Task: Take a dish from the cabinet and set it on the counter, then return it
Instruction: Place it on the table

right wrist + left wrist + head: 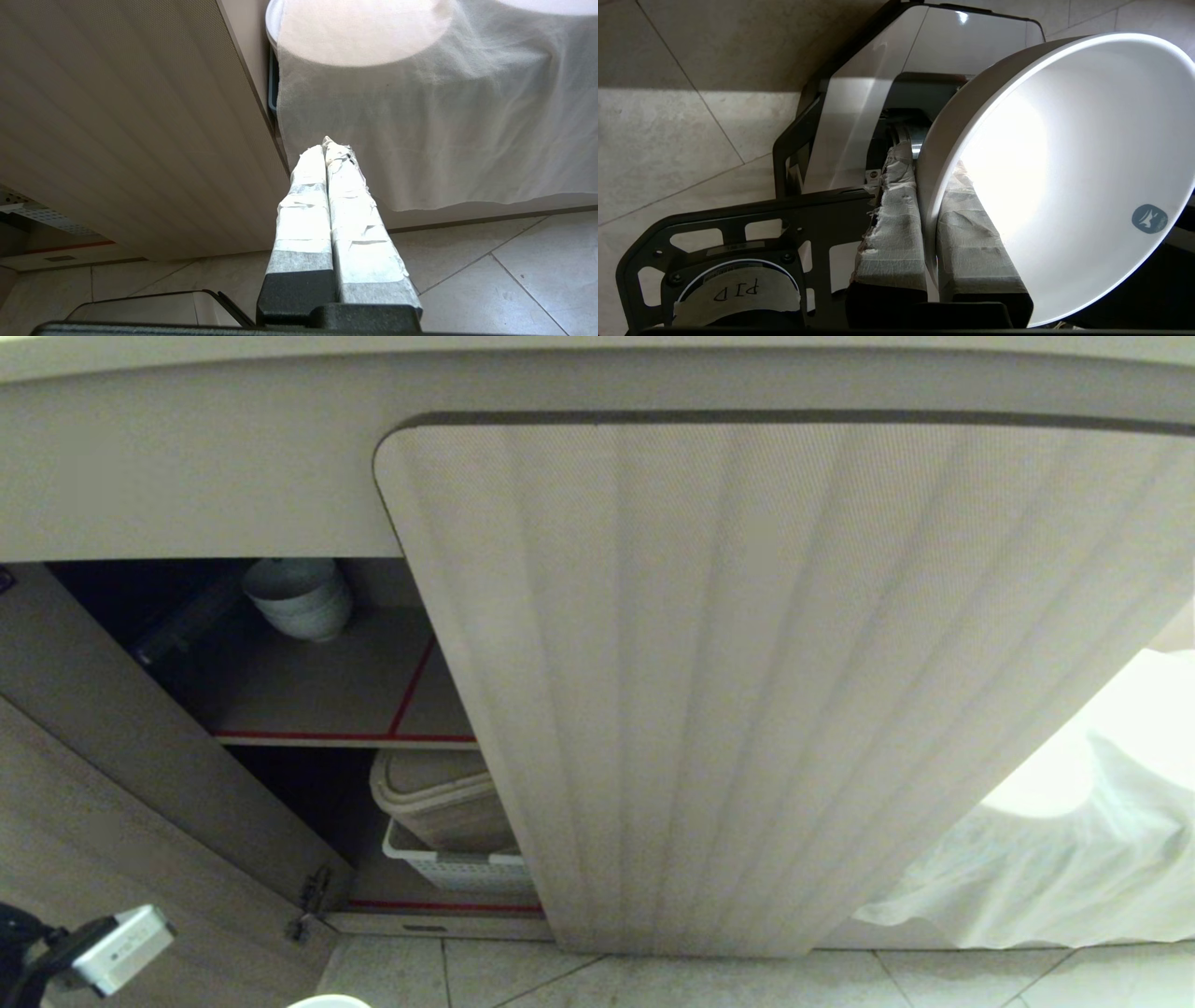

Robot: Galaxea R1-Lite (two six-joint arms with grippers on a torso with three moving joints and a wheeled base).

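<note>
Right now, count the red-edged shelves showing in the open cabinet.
2. The upper shelf holds stacked white bowls; the lower shelf holds a beige bin and a white basket. The fluted door may hide more.

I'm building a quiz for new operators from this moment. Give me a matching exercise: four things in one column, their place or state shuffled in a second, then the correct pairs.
1. bowl
2. stacked bowls
3. right gripper
4. white basket

A. shut, holding nothing
B. on the upper shelf of the cabinet
C. on the cabinet's lower shelf
D. rim pinched by the left gripper

Pairs: 1-D, 2-B, 3-A, 4-C
</note>
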